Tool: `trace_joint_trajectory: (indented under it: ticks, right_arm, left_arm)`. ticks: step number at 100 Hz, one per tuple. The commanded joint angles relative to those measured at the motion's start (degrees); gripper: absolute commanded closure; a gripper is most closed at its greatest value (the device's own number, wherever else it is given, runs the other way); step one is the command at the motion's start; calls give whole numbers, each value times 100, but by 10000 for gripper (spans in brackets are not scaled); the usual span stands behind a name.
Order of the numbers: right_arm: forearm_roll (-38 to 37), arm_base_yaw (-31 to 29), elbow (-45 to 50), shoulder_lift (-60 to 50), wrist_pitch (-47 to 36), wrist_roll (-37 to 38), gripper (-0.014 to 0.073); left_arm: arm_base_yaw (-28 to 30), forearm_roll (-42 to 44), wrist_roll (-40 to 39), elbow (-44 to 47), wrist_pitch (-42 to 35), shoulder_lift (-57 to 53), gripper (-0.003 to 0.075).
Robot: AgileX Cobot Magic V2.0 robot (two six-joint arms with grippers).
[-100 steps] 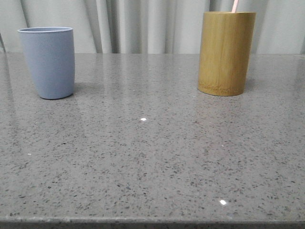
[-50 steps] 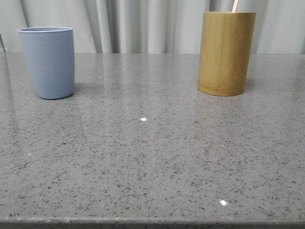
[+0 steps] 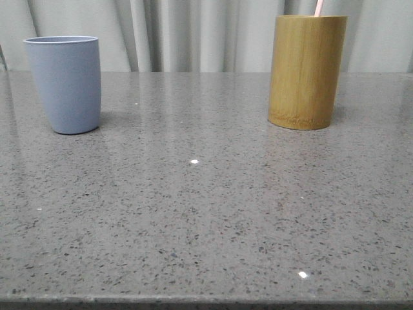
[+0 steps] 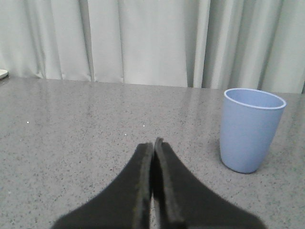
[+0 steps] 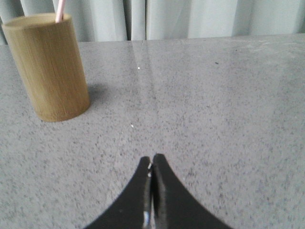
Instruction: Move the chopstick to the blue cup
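Nothing moved | chopstick – thin pale pink, upright in bamboo cylinder | both pincers closed, empty

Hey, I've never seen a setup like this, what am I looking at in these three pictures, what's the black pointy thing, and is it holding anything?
This is a robot with two arms, each ending in a two-fingered gripper. One picture looks forward over a speckled grey table with pale curtains behind. The other two come from small cameras on the arms' wrists.

The black pointy shape is a gripper seen from its own wrist camera: the left gripper and the right gripper. Both have their fingers pressed together, with nothing between them.

On the table stand a blue cup on the robot's left and a taller bamboo holder on its right. A thin pink chopstick pokes out of the holder's top. The job is to move it into the blue cup; that has not begun.
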Motion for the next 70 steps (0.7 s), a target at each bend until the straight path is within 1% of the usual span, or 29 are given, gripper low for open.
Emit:
trace_joint_trajectory:
  ticks: [1,17,29,36,41,48,53,55,60,63,67,70]
  right_arm:
    - [35,5,-626,450,-219,-20,699]
    - [35,5,-1435,1179,274,-36,699]
    - [35,5,-1943,1764,590,-88,693]
    - [35,5,-2196,2102,710,-88,662]
    - [35,5,-2361,2327,784,-88,611]
    - [35,5,-2570,2622,884,-88,526]
    - [35,5,-2695,2794,917,-88,462]
    - [35,5,-2743,2859,919,-88,435]
    - [35,5,-2844,2994,913,-88,375]
    - [35,5,-2912,3063,913,-88,343]
    - [35,5,-2977,3155,919,-88,302]
    - [35,5,-3030,3206,919,-88,281]
  left_arm:
    - [-26,-58,-27,-588,-185,373,739]
    - [-26,-69,-27,-1307,183,1122,739]
    - [-26,-69,-27,-1745,233,1733,738]
    - [-26,-69,-27,-2002,376,2107,734]
    - [-26,-69,-27,-2164,475,2368,706]
    - [-26,-69,-27,-2357,544,2713,623]
    - [-26,-69,-27,-2458,530,2921,531]
    - [-26,-69,-27,-2496,505,2999,506]
    - [-26,-69,-27,-2572,464,3158,407]
    - [-26,-69,-27,-2607,460,3256,363]
    - [-26,-69,-27,-2671,460,3341,312]
    - [-26,-69,-27,-2698,460,3409,289]
